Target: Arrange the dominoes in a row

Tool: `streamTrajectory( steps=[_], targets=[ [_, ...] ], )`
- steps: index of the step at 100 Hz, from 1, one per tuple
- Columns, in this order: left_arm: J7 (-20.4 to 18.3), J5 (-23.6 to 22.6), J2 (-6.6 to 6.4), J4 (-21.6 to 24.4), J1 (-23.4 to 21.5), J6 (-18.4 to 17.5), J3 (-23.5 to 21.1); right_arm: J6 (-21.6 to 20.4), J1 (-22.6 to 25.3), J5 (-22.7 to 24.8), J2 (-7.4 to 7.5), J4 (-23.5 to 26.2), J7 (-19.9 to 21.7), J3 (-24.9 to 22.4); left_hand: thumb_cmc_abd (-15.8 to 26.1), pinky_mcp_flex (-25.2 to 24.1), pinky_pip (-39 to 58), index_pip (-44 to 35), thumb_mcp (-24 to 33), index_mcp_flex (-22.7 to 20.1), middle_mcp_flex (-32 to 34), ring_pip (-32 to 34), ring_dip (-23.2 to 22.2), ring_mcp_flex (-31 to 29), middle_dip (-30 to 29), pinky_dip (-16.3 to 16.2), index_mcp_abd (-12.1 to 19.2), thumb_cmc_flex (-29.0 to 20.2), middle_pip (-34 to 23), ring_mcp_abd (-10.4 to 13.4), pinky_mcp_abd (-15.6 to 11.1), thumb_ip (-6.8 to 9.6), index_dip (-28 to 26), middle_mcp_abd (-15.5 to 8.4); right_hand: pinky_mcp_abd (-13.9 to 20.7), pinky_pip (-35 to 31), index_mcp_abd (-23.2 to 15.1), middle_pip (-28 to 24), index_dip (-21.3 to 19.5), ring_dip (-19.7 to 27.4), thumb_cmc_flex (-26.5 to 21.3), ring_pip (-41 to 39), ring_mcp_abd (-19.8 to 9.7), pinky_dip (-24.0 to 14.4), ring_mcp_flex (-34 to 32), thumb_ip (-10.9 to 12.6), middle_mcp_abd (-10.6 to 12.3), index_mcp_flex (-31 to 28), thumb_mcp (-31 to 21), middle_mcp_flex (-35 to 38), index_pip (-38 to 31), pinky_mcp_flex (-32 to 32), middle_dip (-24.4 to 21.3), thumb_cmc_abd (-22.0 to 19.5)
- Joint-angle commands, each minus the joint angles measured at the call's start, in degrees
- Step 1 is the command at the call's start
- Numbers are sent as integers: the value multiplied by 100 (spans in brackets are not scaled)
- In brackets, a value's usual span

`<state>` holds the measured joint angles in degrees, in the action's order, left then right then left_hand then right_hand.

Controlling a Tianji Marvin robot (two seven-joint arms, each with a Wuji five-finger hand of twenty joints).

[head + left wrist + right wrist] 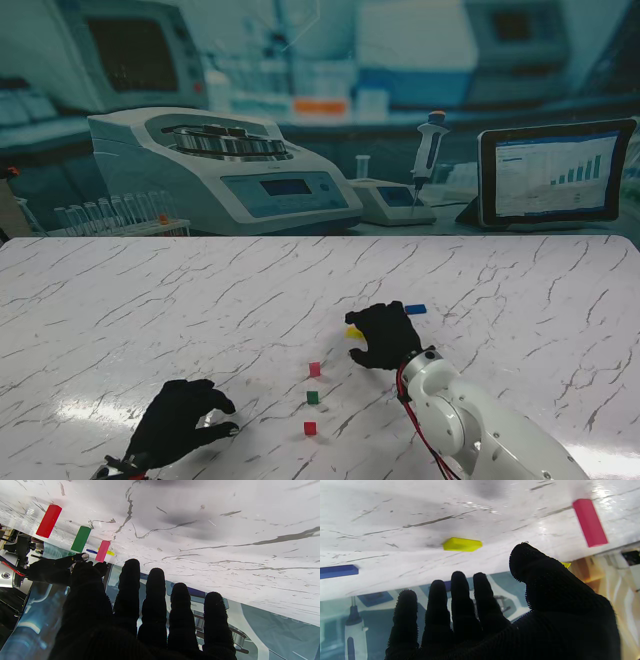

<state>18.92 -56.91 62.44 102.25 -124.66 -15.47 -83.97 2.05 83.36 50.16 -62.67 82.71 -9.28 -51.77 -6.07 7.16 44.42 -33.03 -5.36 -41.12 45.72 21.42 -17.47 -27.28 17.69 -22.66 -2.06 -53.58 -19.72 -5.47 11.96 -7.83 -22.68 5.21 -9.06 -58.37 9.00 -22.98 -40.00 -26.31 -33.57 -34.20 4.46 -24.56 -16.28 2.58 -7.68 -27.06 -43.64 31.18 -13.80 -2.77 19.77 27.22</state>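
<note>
1. A white marbled surface (pixel 150 300) lies before a printed laboratory backdrop.
2. The right hand (pixel 385 335) hovers palm-down with fingers apart, holding nothing; the yellow domino (pixel 462 544) lies flat just beyond its fingertips.
3. Outward from the yellow domino: the blue domino (pixel 416 309) lies flat on its far right, and the pink domino (pixel 314 369) stands upright on its near left.
4. Past the pink one, nearer to me, the green domino (pixel 313 397) and red domino (pixel 310 428) stand upright, forming a row of three.
5. The left hand (pixel 178 424) rests open, left of the red domino, well apart.
6. Risk, as I judge it: a flat, thin piece may slip when pinched, and carrying it toward the row could nudge the pink domino and topple all three.
</note>
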Motion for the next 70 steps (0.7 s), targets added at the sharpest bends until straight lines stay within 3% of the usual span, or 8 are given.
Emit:
streamTrajectory(
  steps=[1,70],
  targets=[
    [-51,29,30,-17,-38,-109,18,65,-44,6,-19,-71,-3,33,33,-41,139,-39,59,-59,92,35,-41,-94,68,-77,79,72,-83,99,72,33,-81,-103,-259,127,-30,155,110,100,142,154,-189,-70,191,-150,93,27,-28,-281,110,8,-87,-96],
    [-74,125,44,-51,-58,-95,-19,587,-781,-294,-197,-953,-305,801,-1,-29,159,-98,38,-67,114,60,-50,-122,77,-86,110,4,-109,112,71,-1,-76,-115,-186,310,-77,191,230,121,113,138,-255,-90,248,-208,120,68,76,-418,52,84,-182,-257]
  ],
)
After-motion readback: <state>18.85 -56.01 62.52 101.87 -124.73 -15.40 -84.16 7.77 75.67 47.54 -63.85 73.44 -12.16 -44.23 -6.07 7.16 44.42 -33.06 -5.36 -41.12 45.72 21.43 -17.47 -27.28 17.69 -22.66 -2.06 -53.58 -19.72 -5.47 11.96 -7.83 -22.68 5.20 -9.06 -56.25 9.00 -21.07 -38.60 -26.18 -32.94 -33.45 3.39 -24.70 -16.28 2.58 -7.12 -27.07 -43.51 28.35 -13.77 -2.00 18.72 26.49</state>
